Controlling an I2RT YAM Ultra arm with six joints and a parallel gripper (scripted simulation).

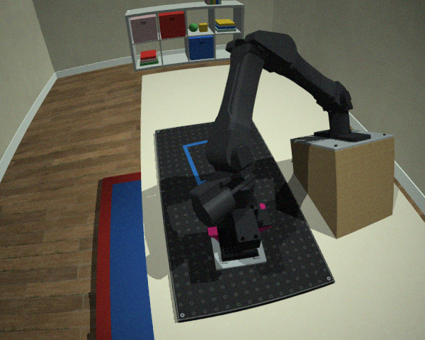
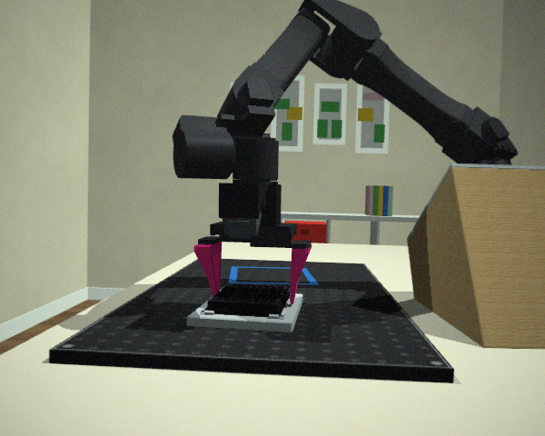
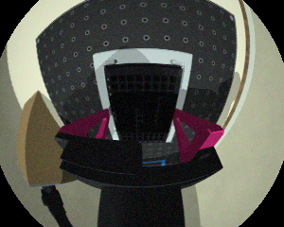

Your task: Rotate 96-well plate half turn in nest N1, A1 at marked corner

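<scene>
Jaws spread wide, pink fingers (image 2: 209, 267) flanking plate (image 2: 247, 300), gripping nothing. Plate sits in nest N1 (image 2: 244, 320), looks flat. Risk: finger snags plate edge on lift-off, tips it off locators. A1 corner hidden, orientation unconfirmed.

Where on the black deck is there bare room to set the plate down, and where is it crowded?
Bare patches: inside the blue taped outline behind the nest, and the deck's near strip in front of the nest. Crowded: over the nest, where the open pincer straddles the plate, and the wooden pedestal on the right.
</scene>
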